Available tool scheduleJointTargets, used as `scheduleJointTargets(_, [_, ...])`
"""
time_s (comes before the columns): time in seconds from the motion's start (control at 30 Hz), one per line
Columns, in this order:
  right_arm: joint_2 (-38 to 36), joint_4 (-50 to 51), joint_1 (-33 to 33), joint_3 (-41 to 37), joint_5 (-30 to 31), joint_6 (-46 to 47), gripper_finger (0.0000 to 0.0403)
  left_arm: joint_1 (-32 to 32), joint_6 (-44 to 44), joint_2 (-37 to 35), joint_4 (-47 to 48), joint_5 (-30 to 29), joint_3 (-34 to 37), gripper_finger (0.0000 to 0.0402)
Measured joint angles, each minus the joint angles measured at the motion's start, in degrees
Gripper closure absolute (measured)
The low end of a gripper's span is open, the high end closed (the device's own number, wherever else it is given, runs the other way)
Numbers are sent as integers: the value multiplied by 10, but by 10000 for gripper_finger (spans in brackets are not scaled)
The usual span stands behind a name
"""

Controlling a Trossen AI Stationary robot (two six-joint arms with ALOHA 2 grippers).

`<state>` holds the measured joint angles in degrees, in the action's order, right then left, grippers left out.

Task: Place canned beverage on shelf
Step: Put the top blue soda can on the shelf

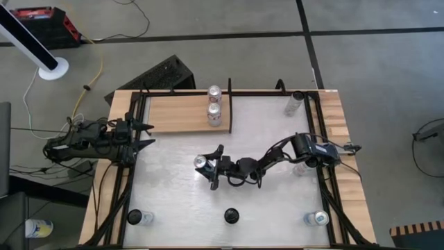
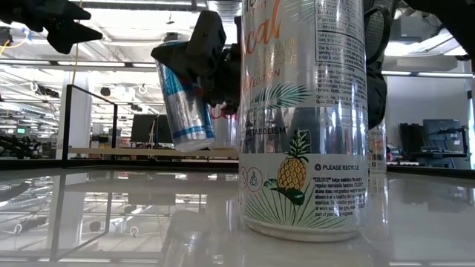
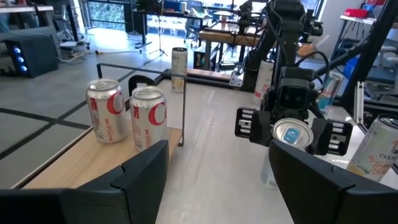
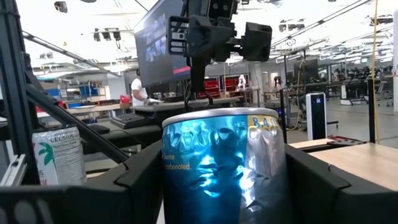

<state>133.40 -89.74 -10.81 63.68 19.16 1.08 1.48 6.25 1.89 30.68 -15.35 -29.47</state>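
High view: right gripper (image 1: pixel 206 169) grasps a blue-and-silver metal can (image 1: pixel 201 162) mid-table, raised and tilted, long axis off vertical. Shelf (image 1: pixel 177 113), wood-grain with black rails, carries two upright cans (image 1: pixel 214 110). Left gripper (image 1: pixel 148 135) hangs spread beside the shelf.

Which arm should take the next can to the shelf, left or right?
Right. The right gripper already holds the blue can lifted off the table, near the shelf where two cans stand. The left gripper waits open and empty at the table's left edge.
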Motion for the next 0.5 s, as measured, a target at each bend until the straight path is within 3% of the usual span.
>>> scheduleJointTargets(0.5, [-1, 19, 0, 0, -1, 0, 112, 0, 0, 0, 0, 0, 0, 141])
